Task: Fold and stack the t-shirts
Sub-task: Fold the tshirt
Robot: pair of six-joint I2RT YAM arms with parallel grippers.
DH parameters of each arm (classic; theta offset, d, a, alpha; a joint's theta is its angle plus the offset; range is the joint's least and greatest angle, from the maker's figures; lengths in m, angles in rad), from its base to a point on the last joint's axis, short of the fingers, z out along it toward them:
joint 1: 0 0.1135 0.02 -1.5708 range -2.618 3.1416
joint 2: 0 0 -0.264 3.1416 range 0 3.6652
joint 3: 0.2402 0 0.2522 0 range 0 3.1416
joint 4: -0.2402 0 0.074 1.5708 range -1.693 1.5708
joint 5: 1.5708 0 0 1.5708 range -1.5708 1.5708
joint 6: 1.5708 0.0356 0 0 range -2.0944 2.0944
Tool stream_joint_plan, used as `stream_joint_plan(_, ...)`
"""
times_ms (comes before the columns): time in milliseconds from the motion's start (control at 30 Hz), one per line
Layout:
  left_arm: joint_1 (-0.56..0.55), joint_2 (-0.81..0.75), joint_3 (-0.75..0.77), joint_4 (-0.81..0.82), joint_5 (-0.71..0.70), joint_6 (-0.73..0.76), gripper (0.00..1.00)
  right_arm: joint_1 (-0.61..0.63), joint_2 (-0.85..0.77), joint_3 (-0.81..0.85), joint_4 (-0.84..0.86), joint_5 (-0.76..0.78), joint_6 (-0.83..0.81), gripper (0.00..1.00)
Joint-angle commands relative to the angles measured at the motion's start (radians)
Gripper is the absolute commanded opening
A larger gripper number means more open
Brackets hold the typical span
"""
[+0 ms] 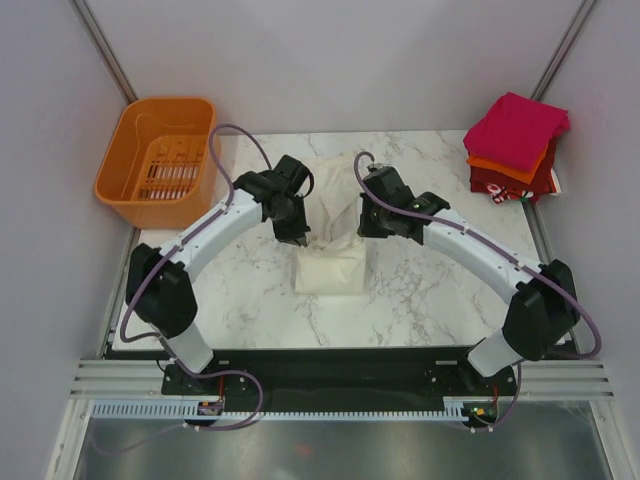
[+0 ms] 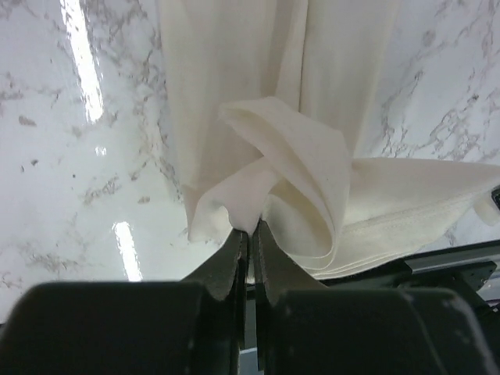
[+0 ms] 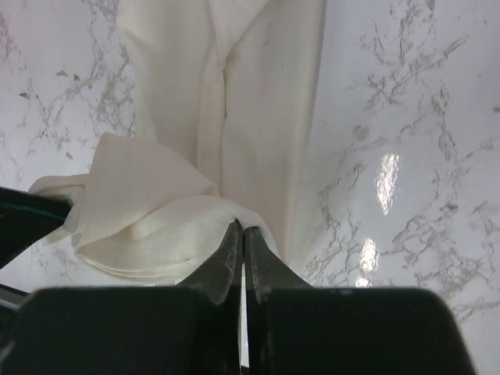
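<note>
Where the two arms meet over the middle of the white marble-patterned worktop, one large cream-white cloth t-shirt lies partly folded. Its near part is a doubled-up pad, and a narrower length runs away toward the far edge. At the far right corner sits a single stack of folded squares: a magenta-pink folded shirt on top, an orange folded shirt under it, and dark red folded cloth at the bottom. How many dark red layers there are I cannot tell. One orange plastic slotted basket stands at the far left corner, well apart from the shirts. The left fingers are fully closed, pinching a bunched fold at the cream-white cloth t-shirt's left side. The right fingers are pressed fully together on a fold at its right side, with loose cloth gathered around both pairs of tips.
</note>
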Motion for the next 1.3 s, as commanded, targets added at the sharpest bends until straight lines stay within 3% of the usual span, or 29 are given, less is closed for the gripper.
stream_joint_plan(0,0.046,0.081,0.104,-0.005,0.044,0.116,0.03,-0.047,0.073,0.111,0.044,-0.058,-0.076,0.00)
stream_joint_plan(567,0.166,0.431,0.420,-0.026,0.064,0.218,0.04,-0.162,0.487,0.471,-0.002,-0.107,-0.148,0.00)
stream_joint_plan(633,0.172,0.463,0.443,-0.029,0.062,0.219,0.10,-0.172,0.520,0.499,-0.013,-0.101,-0.148,0.01)
stream_joint_plan(667,0.178,0.494,0.464,-0.031,0.061,0.222,0.15,-0.176,0.556,0.513,-0.022,-0.101,-0.145,0.06)
stream_joint_plan(700,0.181,0.508,0.475,-0.034,0.061,0.222,0.28,-0.181,0.573,0.542,-0.025,-0.106,-0.144,0.29)
stream_joint_plan(733,0.193,0.522,0.486,-0.037,0.059,0.212,0.42,-0.188,0.608,0.556,-0.028,-0.109,-0.144,0.42)
stream_joint_plan(800,0.207,0.560,0.530,-0.039,0.082,0.213,0.72,-0.198,0.641,0.617,-0.051,-0.088,-0.144,0.64)
stream_joint_plan(833,0.215,0.572,0.555,-0.046,0.084,0.215,0.78,-0.213,0.667,0.638,-0.059,-0.083,-0.148,0.68)
stream_joint_plan(900,0.242,0.598,0.637,-0.065,0.090,0.212,0.83,-0.230,0.687,0.719,-0.091,-0.069,-0.148,0.71)
stream_joint_plan(1033,0.267,0.579,0.728,-0.099,0.076,0.208,0.83,-0.262,0.646,0.801,-0.129,-0.055,-0.190,0.72)
stream_joint_plan(1133,0.266,0.494,0.679,-0.098,-0.011,0.205,0.83,-0.262,0.549,0.739,-0.117,-0.069,-0.211,0.73)
stream_joint_plan(1200,0.266,0.454,0.641,-0.099,-0.124,0.205,0.83,-0.264,0.494,0.618,-0.065,-0.107,-0.210,0.73)
stream_joint_plan(1267,0.264,0.398,0.613,-0.097,-0.136,0.210,0.81,-0.261,0.420,0.488,-0.007,-0.193,-0.199,0.72)
